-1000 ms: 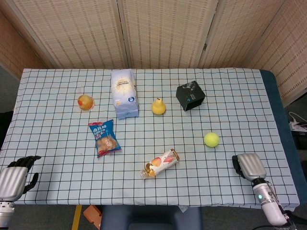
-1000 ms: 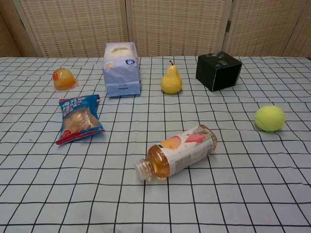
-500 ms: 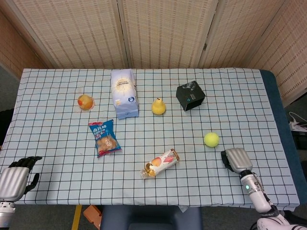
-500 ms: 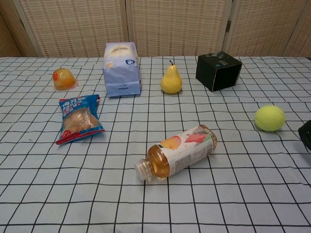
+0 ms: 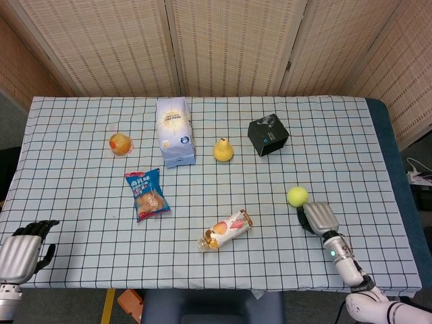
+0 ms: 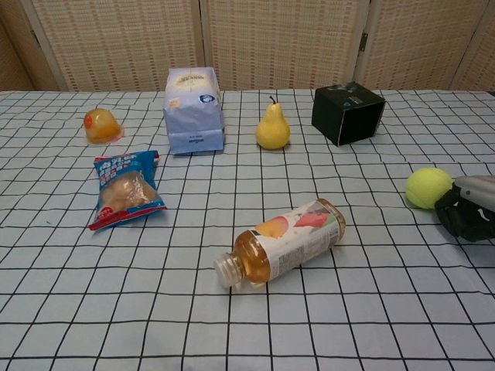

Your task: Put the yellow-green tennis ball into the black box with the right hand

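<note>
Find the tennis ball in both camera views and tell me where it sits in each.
Head view: tennis ball lower right of centre, just above the right hand.
Chest view: tennis ball at the right edge, beside the right hand.
Shared landmark: black box, beyond the ball.

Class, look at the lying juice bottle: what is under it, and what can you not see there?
The juice bottle lies on the checked tablecloth. Nothing else shows under it; the cloth it covers is hidden.
</note>
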